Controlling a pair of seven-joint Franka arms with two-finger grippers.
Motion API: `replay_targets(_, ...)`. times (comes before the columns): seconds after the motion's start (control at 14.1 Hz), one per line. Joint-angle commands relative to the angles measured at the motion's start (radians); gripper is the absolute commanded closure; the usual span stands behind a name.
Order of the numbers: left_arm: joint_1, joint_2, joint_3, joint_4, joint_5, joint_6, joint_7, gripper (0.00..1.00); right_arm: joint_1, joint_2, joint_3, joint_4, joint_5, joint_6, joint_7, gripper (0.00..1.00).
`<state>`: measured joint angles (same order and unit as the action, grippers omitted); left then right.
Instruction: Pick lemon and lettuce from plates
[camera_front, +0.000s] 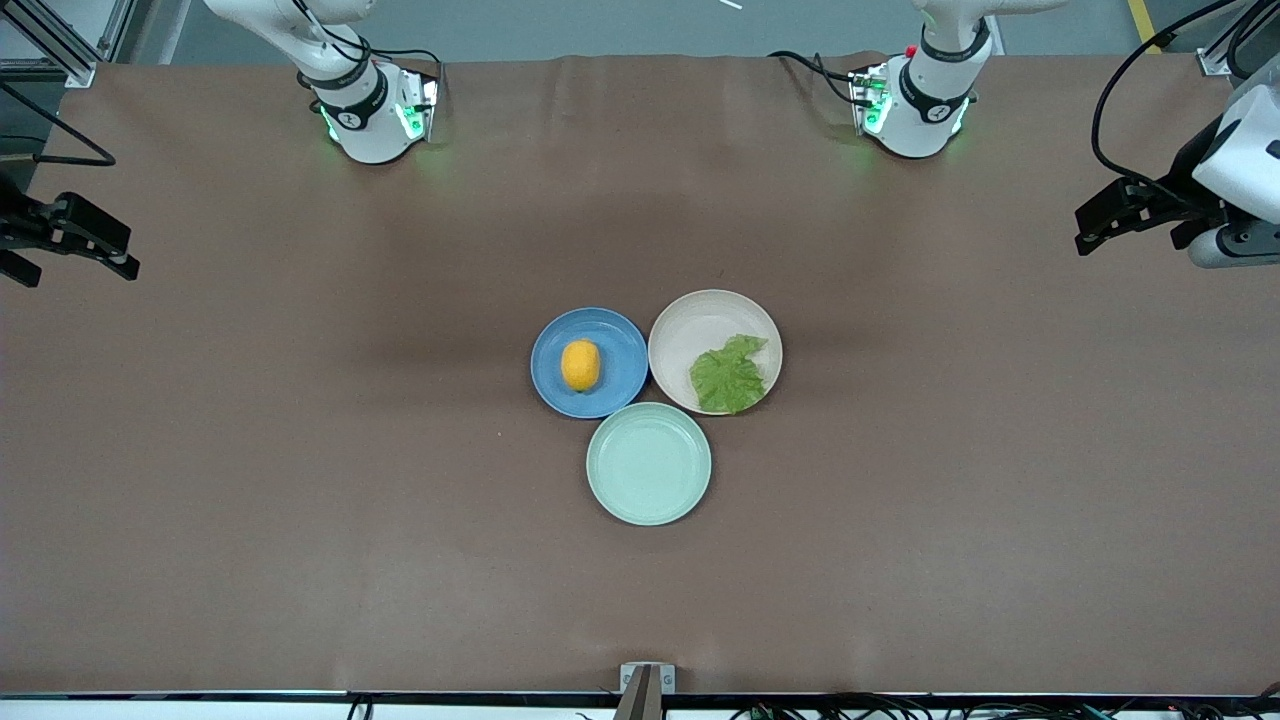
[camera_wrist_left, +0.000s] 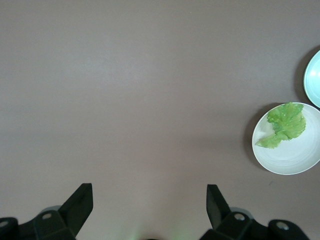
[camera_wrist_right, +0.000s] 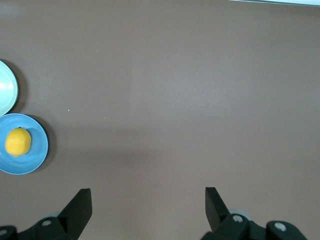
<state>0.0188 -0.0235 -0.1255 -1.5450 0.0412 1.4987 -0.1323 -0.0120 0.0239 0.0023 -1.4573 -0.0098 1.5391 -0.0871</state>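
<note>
Three plates sit touching in a cluster at mid-table, about midway between the two ends and slightly nearer the camera edge than the base edge.

Blue plate (camera_front: 589, 361): on the right arm's side of the cluster. The lemon (camera_front: 580, 365) lies on it, roughly centred, long axis pointing toward the bases. In the right wrist view the lemon (camera_wrist_right: 18, 142) is on the blue plate (camera_wrist_right: 37, 150), untouched.

Beige plate (camera_front: 700, 325): on the left arm's side, beside the blue one. The lettuce (camera_front: 731, 375) lies flat in the part of the plate nearer the camera, reaching the rim. The left wrist view shows the lettuce (camera_wrist_left: 283, 124) the same way on its plate (camera_wrist_left: 290, 157).

Green plate (camera_front: 649, 463): nearer the camera than the other two, nothing on it.

Right gripper (camera_front: 95, 250): up at the right arm's end of the table, over the edge strip, well apart from the plates. Its wrist view shows the right gripper (camera_wrist_right: 147, 202) with fingers spread wide, bare table between them, nothing held.

Left gripper (camera_front: 1115, 215): up at the left arm's end, over the table near that edge, well apart from the plates. In its wrist view the left gripper (camera_wrist_left: 149, 200) is likewise spread wide and holds nothing.
</note>
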Motion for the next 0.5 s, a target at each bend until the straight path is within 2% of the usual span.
replay_targets(0.0, 0.001, -0.013, 0.000, 0.006, -0.015, -0.014, 0.023, 0.00, -0.019, 0.005, 0.015, 0.014, -0.010, -0.001, 0.001, 0.00)
replay_targets(0.43, -0.008, 0.028, -0.017, 0.033, -0.014, -0.014, 0.022, 0.00, -0.006, 0.008, 0.018, 0.014, -0.006, -0.001, 0.003, 0.00)
